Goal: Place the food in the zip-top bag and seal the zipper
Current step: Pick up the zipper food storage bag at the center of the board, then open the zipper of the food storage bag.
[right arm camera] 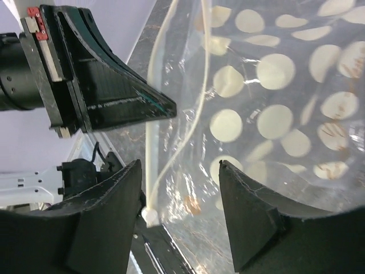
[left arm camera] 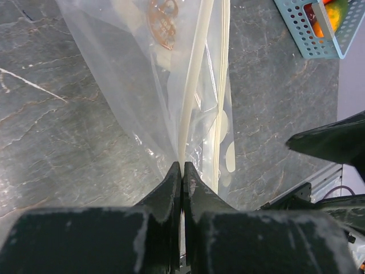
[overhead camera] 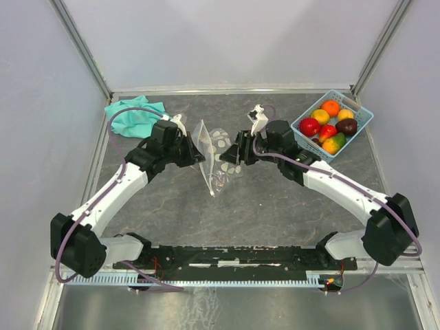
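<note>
The clear zip-top bag (overhead camera: 210, 155) with white dots stands lifted mid-table between both grippers. My left gripper (overhead camera: 201, 158) is shut on its whitish zipper strip (left arm camera: 191, 97); in the left wrist view the closed gripper (left arm camera: 182, 165) pinches the strip at the bag's edge (left arm camera: 137, 85). My right gripper (overhead camera: 229, 157) is open, and in the right wrist view it (right arm camera: 180, 165) straddles the dotted bag (right arm camera: 274, 114) without gripping. The zipper (right arm camera: 151, 148) ends in a small slider (right arm camera: 150, 216) by the right gripper's left finger. The food (overhead camera: 328, 125), glossy toy fruits, lies in the basket.
The light-blue perforated basket (overhead camera: 364, 113) sits at the back right, and its corner shows in the left wrist view (left arm camera: 311, 40). A teal cloth (overhead camera: 134, 117) lies at the back left. Metal frame posts and grey walls close in the table.
</note>
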Controlling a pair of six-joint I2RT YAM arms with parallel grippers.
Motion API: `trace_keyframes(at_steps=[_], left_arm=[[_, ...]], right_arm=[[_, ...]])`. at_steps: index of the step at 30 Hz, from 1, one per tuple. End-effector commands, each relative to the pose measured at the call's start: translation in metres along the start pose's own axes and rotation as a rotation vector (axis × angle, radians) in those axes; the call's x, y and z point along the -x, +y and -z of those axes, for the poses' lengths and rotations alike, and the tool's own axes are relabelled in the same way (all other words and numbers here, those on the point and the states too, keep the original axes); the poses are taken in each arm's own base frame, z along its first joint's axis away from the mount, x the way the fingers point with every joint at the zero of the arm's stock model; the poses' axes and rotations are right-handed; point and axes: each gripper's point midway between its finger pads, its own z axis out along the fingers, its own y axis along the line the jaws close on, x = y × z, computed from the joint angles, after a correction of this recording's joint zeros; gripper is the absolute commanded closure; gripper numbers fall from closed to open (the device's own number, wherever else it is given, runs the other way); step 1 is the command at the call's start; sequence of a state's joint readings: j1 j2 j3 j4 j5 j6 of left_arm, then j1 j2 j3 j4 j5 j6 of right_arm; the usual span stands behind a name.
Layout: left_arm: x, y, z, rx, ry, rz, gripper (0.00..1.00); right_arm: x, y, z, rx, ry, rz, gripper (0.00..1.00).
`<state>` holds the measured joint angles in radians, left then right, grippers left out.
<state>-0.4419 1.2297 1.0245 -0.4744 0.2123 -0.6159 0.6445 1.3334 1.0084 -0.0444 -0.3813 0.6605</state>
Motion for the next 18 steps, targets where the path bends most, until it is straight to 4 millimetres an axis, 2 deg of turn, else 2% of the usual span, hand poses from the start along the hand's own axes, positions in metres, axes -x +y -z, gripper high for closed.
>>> trace_keyframes(at_steps=[1, 5, 10, 15, 18], left_arm=[[0.023, -0.036, 0.000, -0.102, -0.065, 0.006, 0.97], [0.023, -0.046, 0.000, -0.136, -0.066, -0.008, 0.97], [0.021, -0.050, -0.001, -0.160, -0.064, -0.011, 0.97], [0.018, -0.053, 0.000, -0.180, -0.065, -0.004, 0.97], [0.017, -0.052, -0.001, -0.182, -0.066, -0.003, 0.97]], right_arm=[[0.029, 0.030, -0.019, 0.091, -0.095, -0.037, 0.36], [0.027, 0.019, -0.033, 0.053, -0.119, -0.066, 0.42], [0.023, 0.004, -0.045, 0.003, -0.132, -0.074, 0.43], [0.018, 0.006, -0.056, 0.039, -0.123, -0.095, 0.46], [0.017, 0.004, -0.061, 0.047, -0.119, -0.101, 0.51]])
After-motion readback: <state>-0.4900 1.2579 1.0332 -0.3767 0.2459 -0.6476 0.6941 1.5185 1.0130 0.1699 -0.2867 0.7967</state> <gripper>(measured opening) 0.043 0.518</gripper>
